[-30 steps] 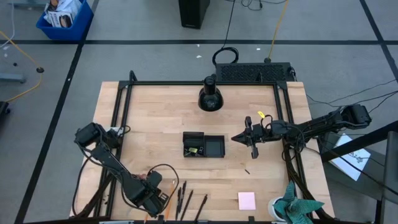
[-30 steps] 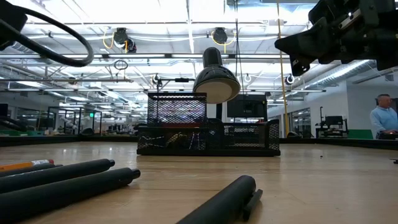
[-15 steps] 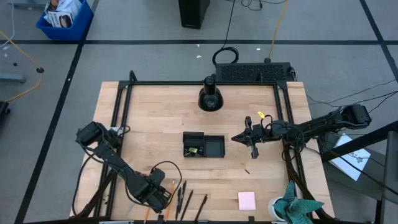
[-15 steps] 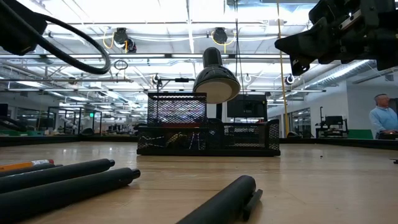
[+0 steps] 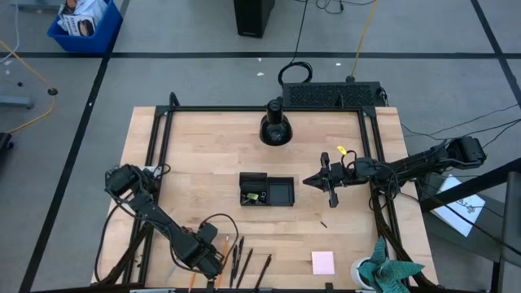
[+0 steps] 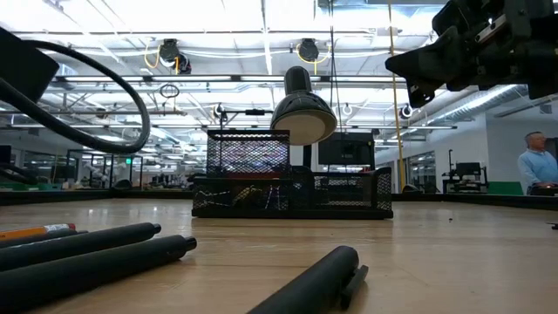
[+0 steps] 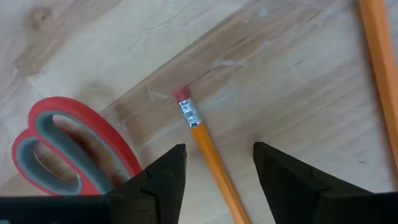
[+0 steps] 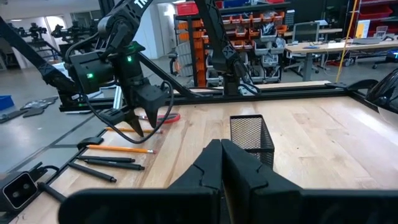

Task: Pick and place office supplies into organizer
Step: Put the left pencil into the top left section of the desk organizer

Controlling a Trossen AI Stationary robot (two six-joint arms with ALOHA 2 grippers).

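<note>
The left gripper (image 7: 214, 171) is being held just above an orange pencil (image 7: 208, 152) near the table's front edge, well apart from the black mesh organizer (image 5: 266, 190) at mid-table. Its fingers (image 7: 163, 177) are being kept spread, with nothing pinched, and the pencil's shaft is lying in the gap between them, closer to one finger than the other. The eraser end is pointing away from the gripper, beyond the fingertips.

The pencil is judged to be light, stiff and thin, with a smooth painted surface that may roll or slip under the pads. A hold across the shaft, somewhat back from the metal ferrule, is being suggested, so that it is not levered out when lifted.

The red-handled scissors (image 7: 74, 146) are lying just beside the same gripper, away from the organizer, close enough to be nudged by a closing finger. A second orange pencil (image 7: 380, 65) is lying on the pencil's other side.

The right gripper (image 5: 329, 182) is waiting just beside the organizer, above the table, its fingers (image 8: 244, 171) being held pressed together on nothing.
</note>
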